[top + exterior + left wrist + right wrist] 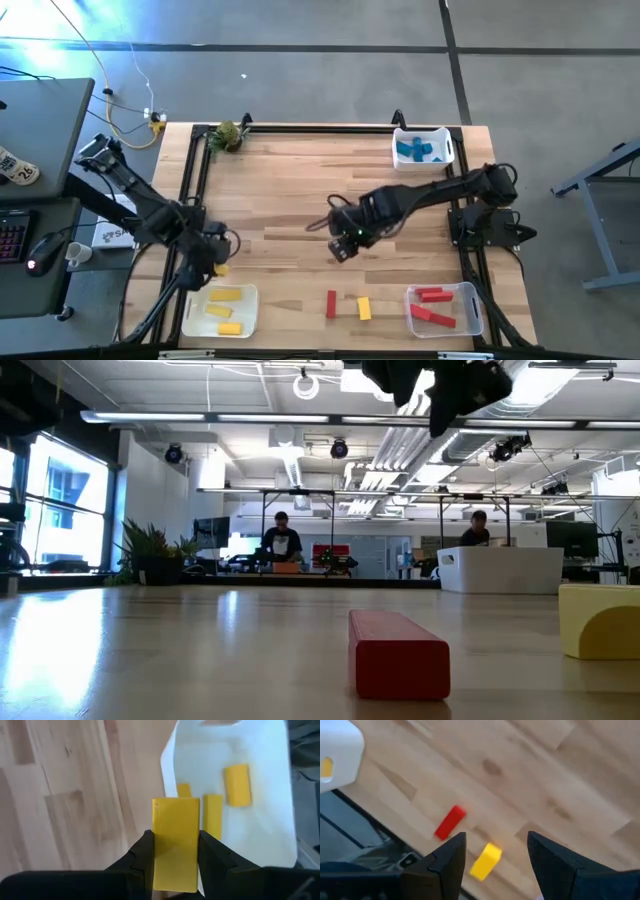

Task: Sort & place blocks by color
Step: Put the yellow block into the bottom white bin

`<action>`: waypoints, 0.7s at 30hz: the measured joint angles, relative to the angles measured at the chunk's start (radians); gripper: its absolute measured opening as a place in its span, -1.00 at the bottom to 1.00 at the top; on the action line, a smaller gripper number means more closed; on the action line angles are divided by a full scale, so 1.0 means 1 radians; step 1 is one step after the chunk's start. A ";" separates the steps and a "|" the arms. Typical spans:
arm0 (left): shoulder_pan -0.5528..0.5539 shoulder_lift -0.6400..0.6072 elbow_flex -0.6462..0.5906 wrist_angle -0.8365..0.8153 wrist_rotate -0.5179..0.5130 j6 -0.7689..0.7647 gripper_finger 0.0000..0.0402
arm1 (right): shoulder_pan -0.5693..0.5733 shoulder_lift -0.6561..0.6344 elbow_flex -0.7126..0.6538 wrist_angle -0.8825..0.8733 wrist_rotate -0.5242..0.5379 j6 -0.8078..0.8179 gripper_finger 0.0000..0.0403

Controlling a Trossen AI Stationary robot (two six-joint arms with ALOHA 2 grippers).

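My left gripper (215, 262) hangs near the table's front left, shut on a yellow block (175, 845). It is just on the far side of a white bin (190, 318) that holds three yellow blocks (237, 785). My right gripper (495, 840) is open above the middle of the table (343, 248), with nothing between its fingers. Below and nearer the front edge, a red block (331, 303) and a yellow block (364, 308) lie flat on the wood. In the low view the red block (398, 653) is close to the camera and the yellow one (600, 620) is at the right. My left gripper pinches the yellow block by its two long sides (156, 845) between its two fingers (142, 857). The fingers slant steeply down from above and lie along the block, whose free end sticks out past the fingertips. The block is lifted clear of the table.
A clear bin (470, 318) with red blocks (432, 296) stands at the front right. A white bin (448, 140) with blue blocks (415, 150) is at the back right. A green leafy clump (228, 135) sits at the back left corner. The table has a black frame rim.
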State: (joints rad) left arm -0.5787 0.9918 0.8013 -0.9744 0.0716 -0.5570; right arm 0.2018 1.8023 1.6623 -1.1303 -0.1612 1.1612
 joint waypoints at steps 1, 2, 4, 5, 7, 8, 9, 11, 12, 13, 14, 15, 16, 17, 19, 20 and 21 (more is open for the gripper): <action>-0.021 0.001 -0.008 0.003 -0.006 -0.019 -0.57 | 0.014 0.000 0.000 0.010 0.000 0.035 -0.02; -0.040 0.003 -0.014 0.010 -0.008 -0.040 -0.57 | 0.028 0.000 0.000 0.015 0.003 0.070 -0.02; -0.075 0.018 -0.026 0.065 -0.008 -0.079 -0.57 | 0.057 0.000 0.000 0.017 0.012 0.134 -0.02; -0.091 0.024 -0.035 0.073 -0.007 -0.091 -0.57 | 0.071 0.000 0.000 0.028 0.020 0.162 -0.02; -0.123 0.043 -0.039 0.087 -0.006 -0.107 -0.57 | 0.102 0.002 0.000 0.043 0.044 0.208 -0.02; -0.135 0.054 -0.037 0.107 -0.008 -0.111 -0.57 | 0.116 0.003 0.000 0.044 0.056 0.229 -0.02; -0.143 0.061 -0.037 0.111 -0.008 -0.113 -0.57 | 0.128 0.003 -0.001 0.051 0.061 0.251 -0.02; -0.154 0.082 -0.037 0.142 -0.007 -0.114 -0.57 | 0.155 0.006 -0.001 0.063 0.080 0.295 -0.02; -0.157 0.094 -0.037 0.167 -0.006 -0.113 -0.57 | 0.167 0.009 -0.001 0.062 0.084 0.318 -0.02; -0.157 0.101 -0.037 0.172 -0.005 -0.114 -0.57 | 0.177 0.012 -0.001 0.065 0.090 0.340 -0.02; -0.157 0.107 -0.037 0.176 -0.005 -0.114 -0.57 | 0.188 0.014 -0.002 0.073 0.098 0.364 -0.02; -0.157 0.118 -0.037 0.196 -0.005 -0.119 -0.56 | 0.202 0.016 -0.002 0.075 0.104 0.387 -0.02; -0.157 0.126 -0.036 0.207 -0.005 -0.121 -0.52 | 0.213 0.017 -0.003 0.074 0.109 0.407 -0.02; -0.157 0.129 -0.037 0.199 -0.005 -0.122 -0.46 | 0.223 0.022 -0.003 0.079 0.115 0.429 -0.02; -0.157 0.137 -0.037 0.216 -0.005 -0.122 -0.31 | 0.249 0.029 -0.003 0.090 0.128 0.474 -0.02; -0.156 0.144 -0.036 0.227 -0.005 -0.122 -0.24 | 0.260 0.032 -0.003 0.085 0.133 0.494 -0.02; -0.155 0.145 -0.036 0.221 -0.003 -0.122 -0.18 | 0.267 0.037 -0.003 0.092 0.134 0.514 -0.02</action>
State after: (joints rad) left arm -0.7338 1.1372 0.7648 -0.7538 0.0688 -0.6788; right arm 0.4685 1.8393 1.6592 -1.0386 -0.0273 1.6747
